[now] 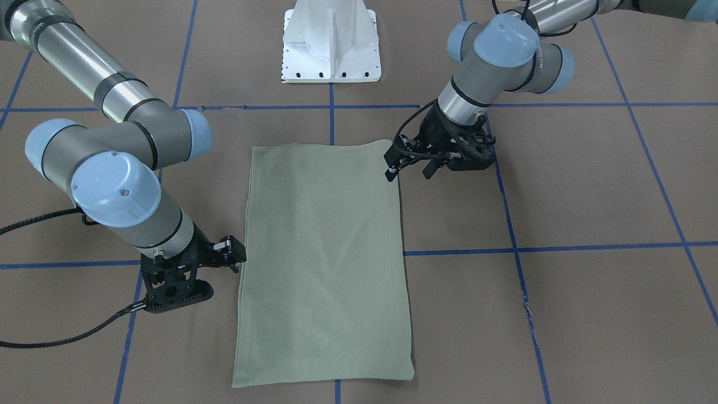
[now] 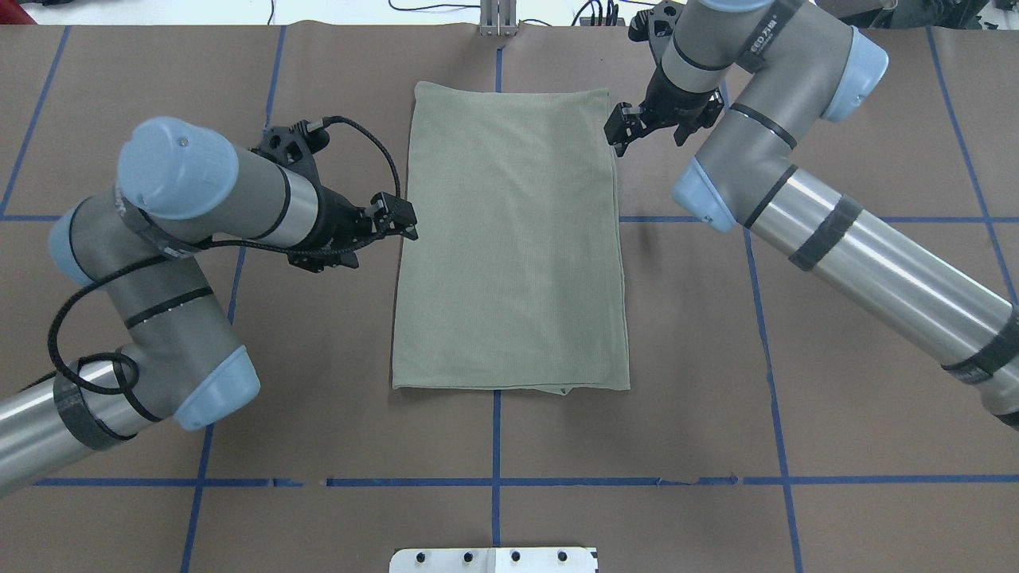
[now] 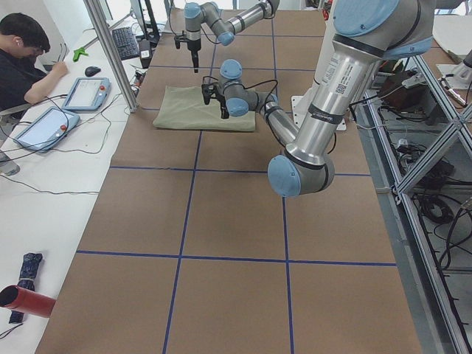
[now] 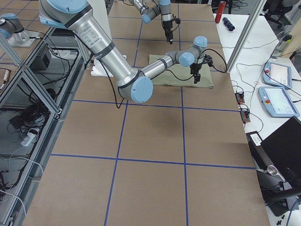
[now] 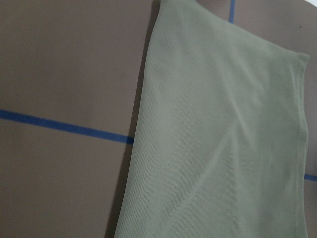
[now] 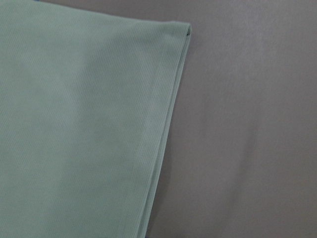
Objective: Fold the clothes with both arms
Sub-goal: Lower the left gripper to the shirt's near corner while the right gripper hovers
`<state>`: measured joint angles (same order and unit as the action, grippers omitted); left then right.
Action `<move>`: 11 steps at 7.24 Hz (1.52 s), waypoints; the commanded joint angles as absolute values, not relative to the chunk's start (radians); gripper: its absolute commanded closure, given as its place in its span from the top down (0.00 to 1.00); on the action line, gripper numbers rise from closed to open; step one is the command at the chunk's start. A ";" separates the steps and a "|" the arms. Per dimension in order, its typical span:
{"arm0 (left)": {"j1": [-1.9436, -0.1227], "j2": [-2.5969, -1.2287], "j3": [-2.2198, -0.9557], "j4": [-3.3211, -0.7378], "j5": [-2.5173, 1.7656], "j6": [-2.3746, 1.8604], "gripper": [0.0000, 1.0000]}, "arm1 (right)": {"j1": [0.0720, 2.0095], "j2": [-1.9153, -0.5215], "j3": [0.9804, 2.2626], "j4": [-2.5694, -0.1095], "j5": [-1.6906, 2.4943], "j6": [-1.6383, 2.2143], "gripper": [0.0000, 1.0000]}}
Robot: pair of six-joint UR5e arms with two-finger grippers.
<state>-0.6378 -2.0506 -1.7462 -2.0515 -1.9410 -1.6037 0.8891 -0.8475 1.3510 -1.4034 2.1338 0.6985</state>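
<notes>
Right in the middle of the brown table (image 1: 561,185) lies the green shirt (image 1: 322,264). It is folded into a long, flat rectangle, and no sleeves or collar show. In the front-facing view its short ends point to the top and bottom of the frame. A blue tape line (image 1: 561,247) runs under it near the middle. In the overhead view a little bit of a lower layer peeks out at the bottom edge.

The left gripper (image 1: 449,160) sits just beside the shirt's upper right corner in the front-facing view. A black part of it reaches the cloth's edge. Its jaws are spread wide. The left arm (image 1: 505,62) comes in from the upper right.

The right gripper (image 1: 179,289) sits low, just beside the shirt's left edge, about halfway down the frame. Its jaws are spread wide too. The right arm (image 1: 112,185) bends in from the upper left.

The left wrist camera sees one long edge of the shirt. The right wrist camera sees one corner with stacked layers.

A white pedestal (image 1: 331,45) stands at the top middle. In the left side view a person (image 3: 26,66) sits at a white desk in the upper left of the frame.
</notes>
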 commanded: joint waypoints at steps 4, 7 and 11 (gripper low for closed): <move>-0.427 -2.046 -1.746 -1.913 -1.783 -1.787 0.99 | 0.853 -0.907 1.450 -1.401 2.143 0.784 1.00; -0.394 -2.045 -1.746 -1.904 -1.781 -1.825 0.96 | 0.851 -0.905 1.447 -1.401 2.141 0.784 1.00; -0.390 -2.043 -1.750 -1.858 -1.781 -1.829 0.89 | 0.848 -0.904 1.437 -1.397 2.141 0.784 1.00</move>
<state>-0.3901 -2.0441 -1.7500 -1.8603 -1.7821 -1.8289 0.8492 -0.9041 1.4395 -1.3976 2.1415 0.7845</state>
